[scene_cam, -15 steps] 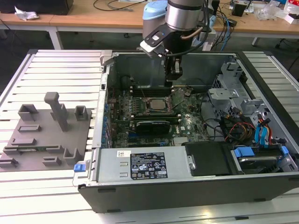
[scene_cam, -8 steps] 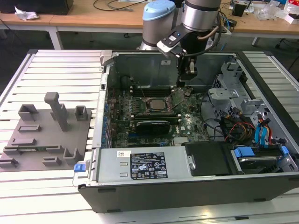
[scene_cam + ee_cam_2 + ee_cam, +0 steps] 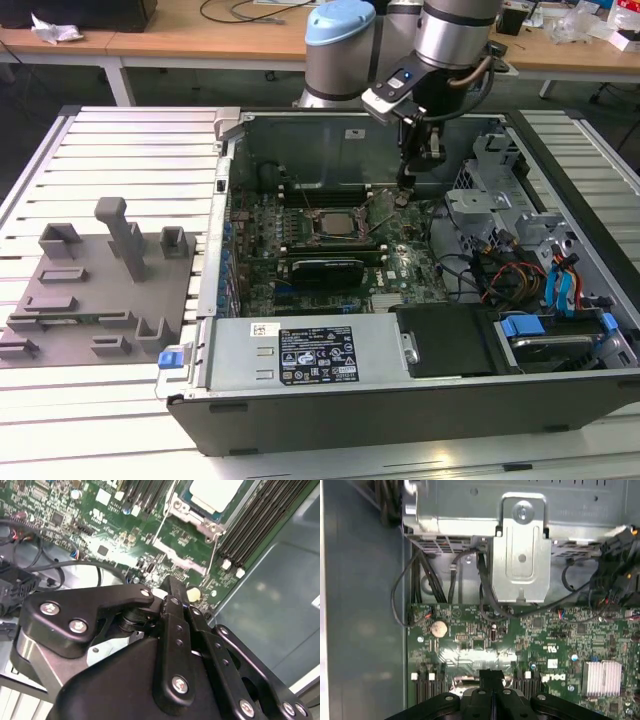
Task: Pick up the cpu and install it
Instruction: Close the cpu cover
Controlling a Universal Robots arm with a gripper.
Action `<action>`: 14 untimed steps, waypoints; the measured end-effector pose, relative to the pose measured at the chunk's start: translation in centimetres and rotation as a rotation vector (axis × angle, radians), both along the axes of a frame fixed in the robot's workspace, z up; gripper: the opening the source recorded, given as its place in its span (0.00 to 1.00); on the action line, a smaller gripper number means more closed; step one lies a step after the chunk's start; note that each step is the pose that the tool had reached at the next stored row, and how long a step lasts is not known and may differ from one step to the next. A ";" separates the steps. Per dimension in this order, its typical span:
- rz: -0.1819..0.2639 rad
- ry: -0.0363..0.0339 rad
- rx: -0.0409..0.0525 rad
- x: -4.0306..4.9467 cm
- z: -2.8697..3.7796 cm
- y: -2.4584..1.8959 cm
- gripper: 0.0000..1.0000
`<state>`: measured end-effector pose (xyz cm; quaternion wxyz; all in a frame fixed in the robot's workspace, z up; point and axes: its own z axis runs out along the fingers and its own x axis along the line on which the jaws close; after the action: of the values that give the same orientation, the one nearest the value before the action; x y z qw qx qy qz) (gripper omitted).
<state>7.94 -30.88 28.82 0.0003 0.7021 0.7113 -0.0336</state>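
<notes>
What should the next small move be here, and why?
Probably a short straight lowering of the hand. In the second wrist view the cpu already lies in its socket frame, and the hand is shut on nothing, close over the motherboard beside it. Sideways travel may snag the wire lever.

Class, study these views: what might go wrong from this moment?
1. The gripper hangs low over the motherboard, beside the coin cell; a slip may scrape components.
2. The cpu lies in its socket with the wire lever seemingly raised, so a knock could shift it.
</notes>
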 end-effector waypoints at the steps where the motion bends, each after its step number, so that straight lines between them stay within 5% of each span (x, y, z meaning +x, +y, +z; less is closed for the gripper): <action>1: 0.000 0.0000 0.0000 0.30 -0.02 0.01 0.11; 4: 0.000 0.0001 0.0000 0.86 -0.11 0.02 0.11; 14: 0.009 0.0006 0.0031 0.40 -2.86 0.06 0.11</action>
<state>8.35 -30.82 25.97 -0.0008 0.6987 0.7146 -0.0327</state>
